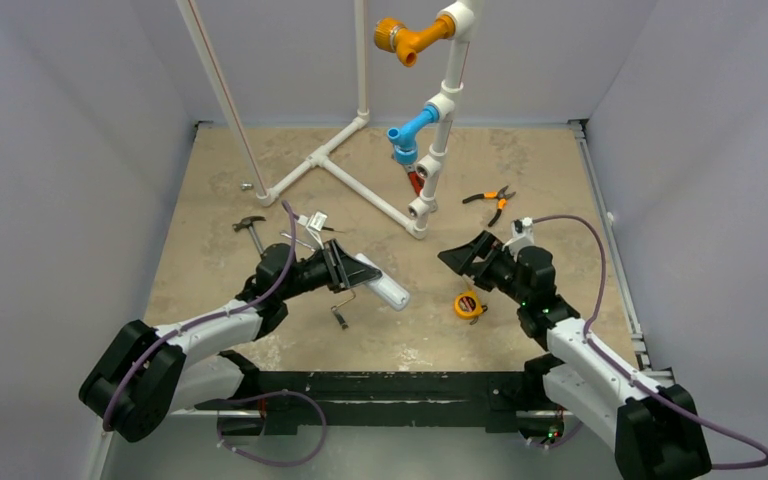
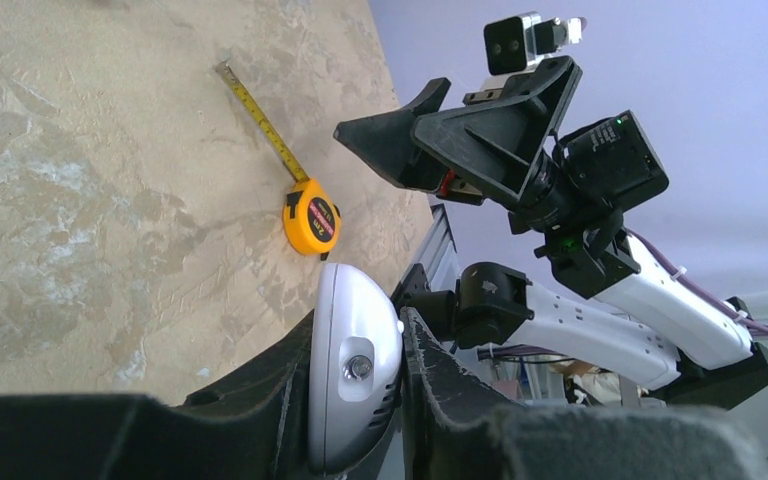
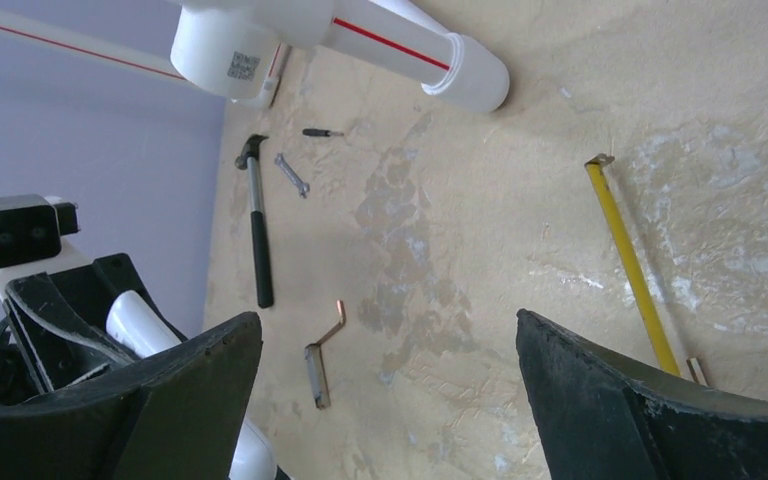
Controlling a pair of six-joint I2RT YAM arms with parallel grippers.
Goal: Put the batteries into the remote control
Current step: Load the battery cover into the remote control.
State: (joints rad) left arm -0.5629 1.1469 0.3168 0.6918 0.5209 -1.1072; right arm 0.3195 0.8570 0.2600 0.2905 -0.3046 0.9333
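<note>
The left gripper (image 1: 343,268) grips the white remote control (image 1: 385,288) clear of the table (image 1: 260,170), end toward the right gripper (image 1: 460,250), which gapes empty near the tape measure (image 1: 470,305); with no batteries in sight, bringing the right gripper to the remote's end seems the next job.

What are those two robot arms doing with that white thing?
The left gripper is shut on the remote control and holds it up in the air. The right gripper is wide open and empty, facing the remote, near the yellow tape measure. No batteries show in any view.
</note>
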